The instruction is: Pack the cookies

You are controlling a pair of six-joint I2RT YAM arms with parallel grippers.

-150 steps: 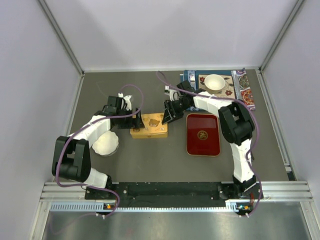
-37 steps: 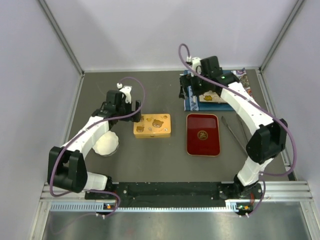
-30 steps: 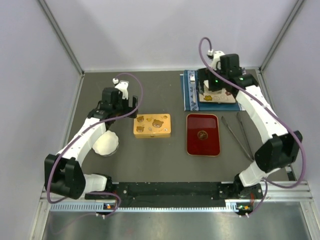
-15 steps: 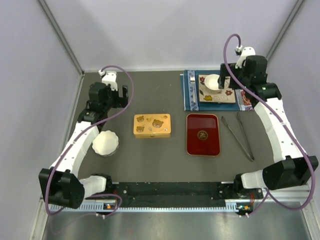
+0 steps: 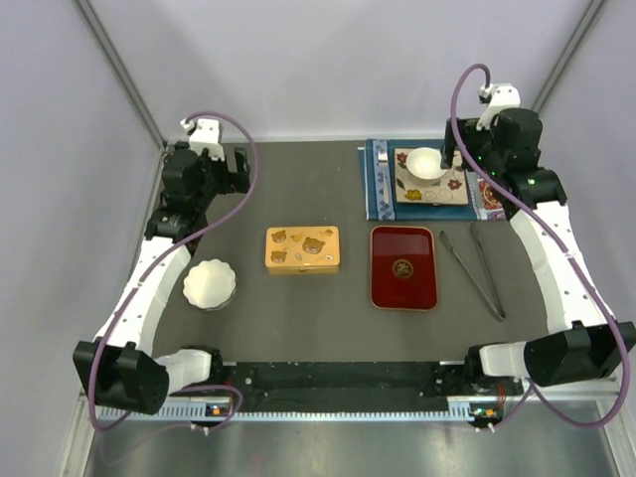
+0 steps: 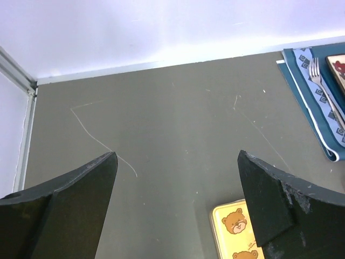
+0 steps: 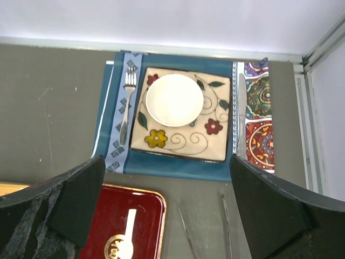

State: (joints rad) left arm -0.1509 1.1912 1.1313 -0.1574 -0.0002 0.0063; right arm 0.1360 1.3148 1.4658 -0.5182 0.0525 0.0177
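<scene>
The cookies do not show in any view. A yellow tin printed with bears lies shut on the dark table left of centre, and its corner shows in the left wrist view. To its right rests a red tray with a gold emblem. My left gripper hangs open high over the back left of the table, with bare table between its fingers. My right gripper is open above the back right, over a floral plate.
A white fluted paper cup stands near the left arm. A white bowl sits on the plate, which lies on a blue placemat with a fork. Metal tongs lie right of the tray. A patterned cloth lies at the far right.
Both arms have lifted and swung outward toward the back corners, away from the tin and tray. The right arm's move uncovered the tongs.
</scene>
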